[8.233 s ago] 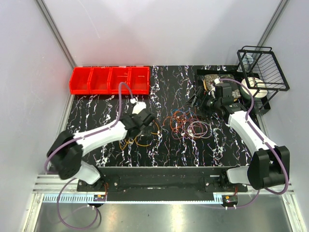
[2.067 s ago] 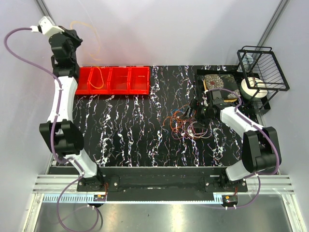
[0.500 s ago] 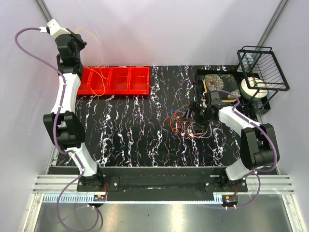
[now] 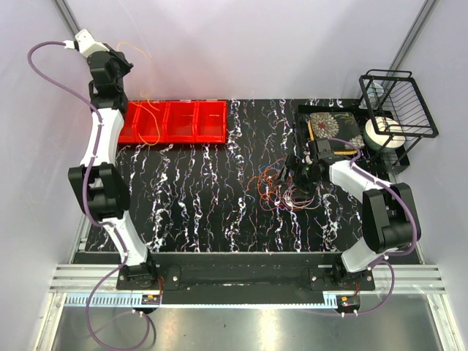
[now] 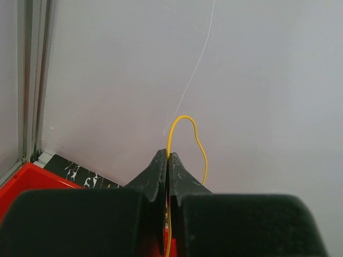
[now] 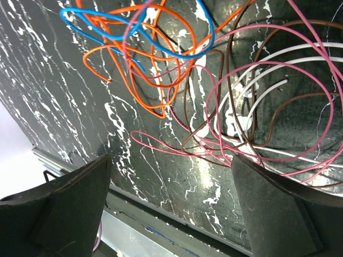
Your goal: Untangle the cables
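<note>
My left gripper (image 4: 121,62) is raised high at the back left, above the red bins. It is shut on a thin yellow cable (image 5: 185,119), which loops out past my left gripper's (image 5: 169,155) tips. The yellow cable (image 4: 146,106) trails down into a bin. The other cables (image 4: 281,191) lie tangled on the black marbled table, right of centre. My right gripper (image 4: 297,174) hovers over that tangle, and in the wrist view the right gripper (image 6: 171,160) is open and empty. Below it lie orange (image 6: 155,80), blue (image 6: 107,16), pink (image 6: 257,107), brown (image 6: 228,64) and white (image 6: 268,69) loops.
A row of red bins (image 4: 179,121) stands at the back left. At the back right are a black wire rack (image 4: 398,99), a white roll (image 4: 384,135) and a dark tray (image 4: 333,124) with a patterned item. The table's front edge (image 6: 161,214) runs some way in front of the right gripper.
The left arm has carried the yellow cable from the table centre up over the red bins. The right gripper has come down onto the tangle. Little has moved in the last half second.
</note>
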Motion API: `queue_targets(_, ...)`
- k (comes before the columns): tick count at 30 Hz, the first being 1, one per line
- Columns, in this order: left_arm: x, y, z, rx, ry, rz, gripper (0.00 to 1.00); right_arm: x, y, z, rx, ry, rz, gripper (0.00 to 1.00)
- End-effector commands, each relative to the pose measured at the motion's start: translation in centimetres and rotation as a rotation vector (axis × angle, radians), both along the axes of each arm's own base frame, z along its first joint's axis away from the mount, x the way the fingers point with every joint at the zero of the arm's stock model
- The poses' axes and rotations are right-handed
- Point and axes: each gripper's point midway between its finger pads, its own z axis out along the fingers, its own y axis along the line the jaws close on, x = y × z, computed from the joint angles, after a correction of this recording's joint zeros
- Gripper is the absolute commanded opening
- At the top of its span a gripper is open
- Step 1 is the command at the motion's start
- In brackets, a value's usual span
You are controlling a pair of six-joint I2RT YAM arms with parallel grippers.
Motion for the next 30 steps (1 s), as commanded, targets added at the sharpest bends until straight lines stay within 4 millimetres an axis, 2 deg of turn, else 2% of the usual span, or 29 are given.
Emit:
queue_targets(1, 1.7, 0.2, 0.9, 0.002, -0.043, 0.001, 0.0, -0.1, 0.5, -0.4, -0.007, -0.003, 0.035, 0.97)
queue_targets(9, 2.9, 0.3, 1.6, 0.006, -0.067, 0.001, 0.0, 0.1, 0.8, -0.8, -0.005, 0.009, 0.04, 0.97)
queue_targets(12, 3.8, 0.5, 1.1, 0.008, -0.071, 0.007, 0.0, 0.1, 0.9, -1.0, -0.003, 0.018, 0.042, 0.97)
queue_targets(13, 4.3, 0.6, 0.3, 0.005, -0.064, 0.007, 0.0, 0.1, 1.0, -1.1, -0.006, 0.018, 0.044, 0.97)
queue_targets(15, 4.8, 0.6, 0.8, 0.006, -0.087, 0.003, 0.0, 0.2, 1.0, -1.1, -0.004, 0.021, 0.043, 0.97)
queue_targets(16, 5.6, 0.5, -0.2, 0.003, -0.074, -0.003, 0.0, 0.1, 1.0, -1.3, -0.007, 0.026, 0.043, 0.97)
queue_targets(17, 5.9, 0.5, -0.2, 0.004, -0.082, -0.004, 0.0, 0.1, 1.0, -1.3, -0.006, 0.027, 0.045, 0.97)
queue_targets(18, 6.1, 0.4, 0.8, -0.004, -0.109, -0.011, 0.0, 0.1, 1.0, -1.4, -0.006, 0.03, 0.043, 0.97)
queue_targets(19, 6.9, 0.3, -0.2, -0.011, -0.097, -0.017, 0.0, 0.1, 1.1, -1.5, -0.003, 0.032, 0.045, 0.97)
queue_targets(20, 7.0, 0.3, 1.3, -0.009, -0.127, -0.018, 0.0, 0.1, 1.2, -1.5, 0.001, 0.036, 0.046, 0.97)
queue_targets(21, 7.3, 0.1, 1.3, -0.008, -0.125, -0.019, 0.0, 0.0, 1.3, -1.7, 0.003, 0.042, 0.052, 0.97)
queue_targets(22, 7.7, 0.2, 0.7, -0.011, -0.118, -0.01, 0.0, 0.1, 1.4, -1.6, 0.007, 0.042, 0.053, 0.96)
queue_targets(23, 7.7, 0.3, 1.1, -0.011, -0.129, -0.004, 0.0, 0.1, 1.4, -1.6, 0.006, 0.043, 0.054, 0.96)
queue_targets(28, 7.8, 0.3, 0.5, -0.008, -0.117, -0.002, 0.0, -0.2, 1.4, -2.0, 0.005, 0.054, 0.056, 0.97)
queue_targets(30, 7.6, 0.3, -1.1, -0.009, -0.088, -0.003, 0.0, 0.0, 1.5, -2.0, 0.007, 0.054, 0.054, 0.97)
